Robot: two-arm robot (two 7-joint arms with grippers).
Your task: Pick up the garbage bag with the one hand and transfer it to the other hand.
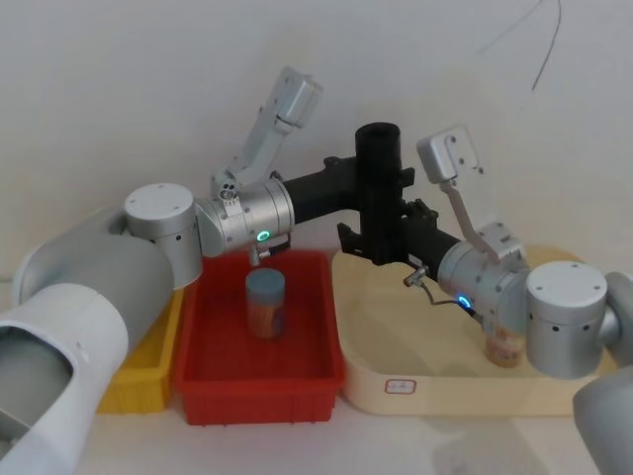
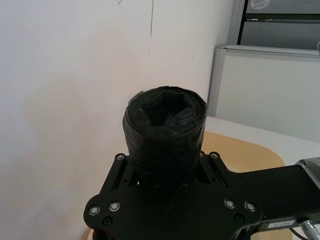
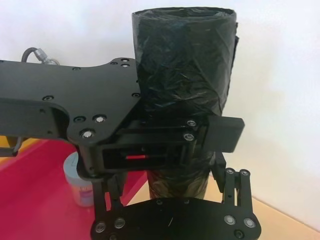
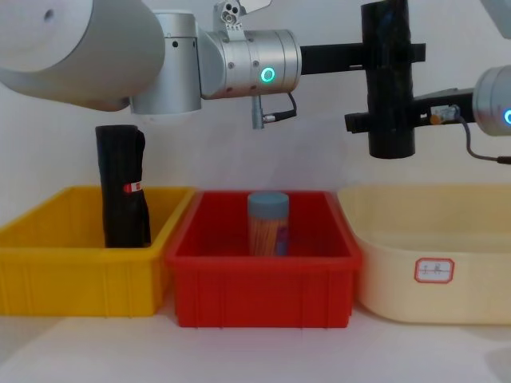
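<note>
The garbage bag (image 1: 378,148), a plain black roll, stands upright in the air above the gap between the red bin and the cream tray. My left gripper (image 1: 379,183), on the green-ringed arm, reaches in from the left and is shut on the roll's upper half (image 4: 390,24). My right gripper (image 1: 379,242), on the blue-ringed arm, comes in from the right, lower down. Its fingers (image 3: 107,192) straddle the roll's lower part (image 3: 175,175), with a gap showing on one side, so it is open. The left wrist view looks down on the roll's top end (image 2: 165,112).
A red bin (image 4: 263,279) holds a blue-capped jar (image 4: 267,223). To its left, a yellow bin (image 4: 48,263) holds a black roll with a red-and-white sticker (image 4: 121,187). A cream tray (image 4: 431,239) lies on the right, with a jar (image 1: 504,346) near my right arm.
</note>
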